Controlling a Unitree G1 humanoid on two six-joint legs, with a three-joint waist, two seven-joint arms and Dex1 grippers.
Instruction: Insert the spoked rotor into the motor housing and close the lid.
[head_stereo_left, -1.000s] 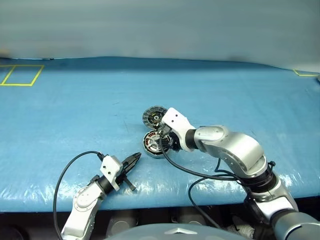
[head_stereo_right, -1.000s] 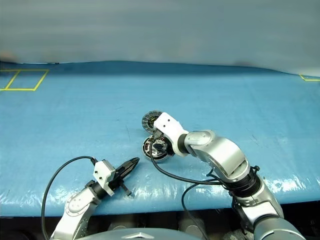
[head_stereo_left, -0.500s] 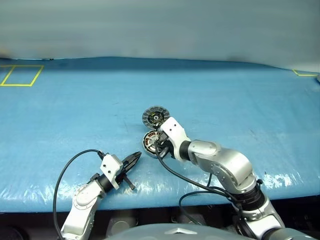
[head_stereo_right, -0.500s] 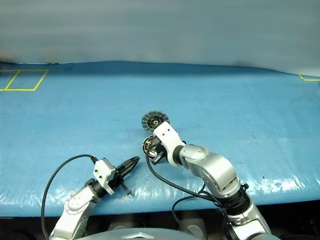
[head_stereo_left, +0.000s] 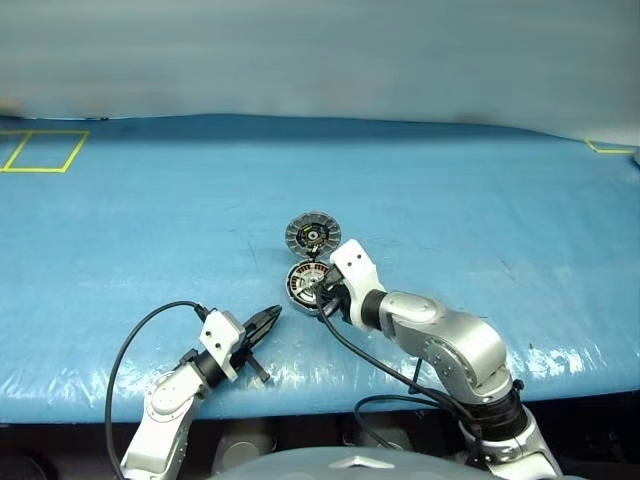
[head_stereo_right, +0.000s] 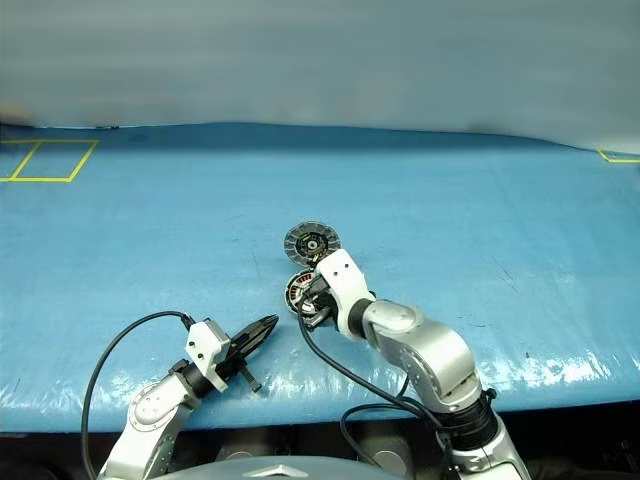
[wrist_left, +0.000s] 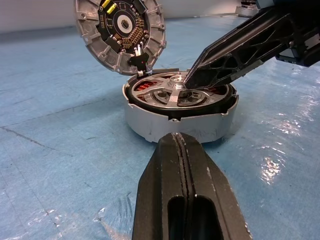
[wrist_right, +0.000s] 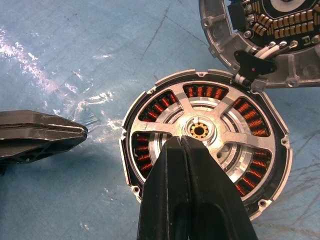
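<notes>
On a blue table cover (head_stereo_left: 450, 200), the right gripper (wrist_left: 192, 80), fingers pressed together and holding nothing, sets its tip on the hub of the spoked rotor (wrist_right: 207, 132), which sits inside the motor housing (wrist_left: 180, 120). The lid (head_stereo_left: 312, 234) stands tilted up, touching the housing at its 12 o'clock, inner face toward the robot. The left gripper (head_stereo_left: 268, 318), also closed and empty, points at the housing from its 7 o'clock.

Right end effector (wrist_left: 192, 80) tip rests on the spoked rotor (wrist_left: 175, 97).
</notes>
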